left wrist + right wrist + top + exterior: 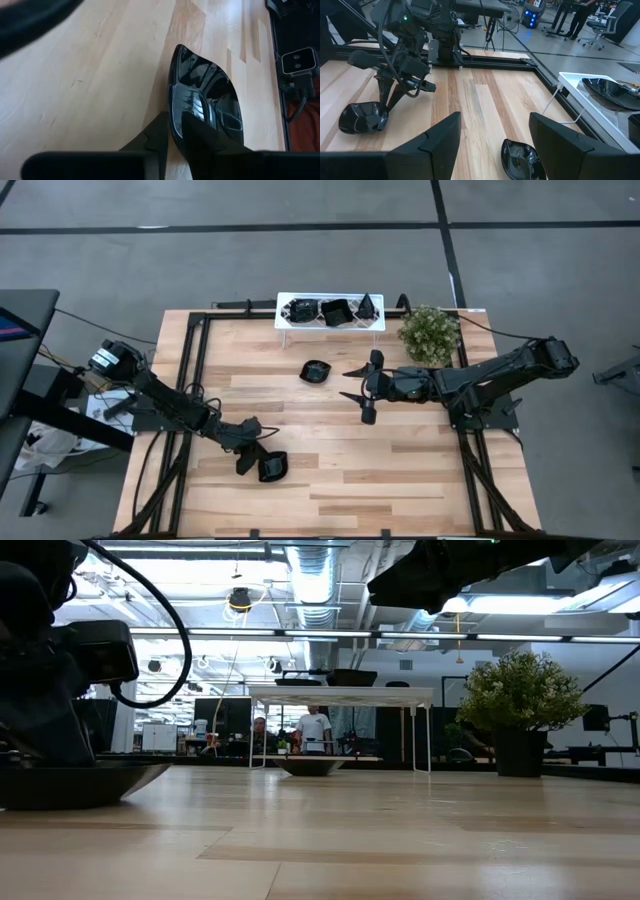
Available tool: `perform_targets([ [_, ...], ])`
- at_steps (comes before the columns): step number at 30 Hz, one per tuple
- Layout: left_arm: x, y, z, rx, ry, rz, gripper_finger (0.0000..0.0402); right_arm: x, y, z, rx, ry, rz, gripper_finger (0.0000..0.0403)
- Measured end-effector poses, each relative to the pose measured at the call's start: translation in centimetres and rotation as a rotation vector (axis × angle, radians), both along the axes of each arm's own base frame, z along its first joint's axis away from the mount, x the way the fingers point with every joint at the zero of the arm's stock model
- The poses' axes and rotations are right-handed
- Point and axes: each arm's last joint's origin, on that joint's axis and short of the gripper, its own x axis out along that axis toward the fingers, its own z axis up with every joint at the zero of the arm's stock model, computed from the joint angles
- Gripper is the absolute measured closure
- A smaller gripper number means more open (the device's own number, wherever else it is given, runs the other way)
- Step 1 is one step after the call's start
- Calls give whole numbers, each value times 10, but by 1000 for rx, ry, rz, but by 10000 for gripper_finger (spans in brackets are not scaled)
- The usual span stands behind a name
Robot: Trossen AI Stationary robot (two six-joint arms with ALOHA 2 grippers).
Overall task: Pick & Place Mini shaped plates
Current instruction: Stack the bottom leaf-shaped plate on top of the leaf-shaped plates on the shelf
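Note:
A black teardrop mini shaped plate (272, 468) lies near the table's front left, its underside on the wood (70, 786). My left gripper (256, 460) reaches it from the left and is shut on its rim (172, 122). Another black plate (316, 370) sits on the table at mid-depth. My right gripper (360, 386) hovers open just right of that plate, holding nothing. Three more black plates lie in the white tray (284, 323) at the far edge. My left gripper pinches the teardrop plate's rim (171, 107) at its wide end, one finger (157, 137) outside the wall and the other finger (210, 145) inside the bowl. The fingers slant down from the table's left. The plate still rests on the table.
A small green potted plant (430, 332) stands at the far right beside the tray. Black frame rails (195, 370) run along the table's left, far and right sides. Bare wood lies between the two arms and along the front edge.

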Motion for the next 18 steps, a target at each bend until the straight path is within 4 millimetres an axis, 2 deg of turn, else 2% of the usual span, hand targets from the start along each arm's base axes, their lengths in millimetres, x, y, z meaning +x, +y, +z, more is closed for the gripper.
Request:
perform_targets([
  [9, 0, 0, 1, 5, -11, -11, 393, 0, 0, 0, 0, 0, 0, 173],
  [18, 2, 0, 2, 18, -32, -8, 395, 0, 0, 0, 0, 0, 0, 173],
])
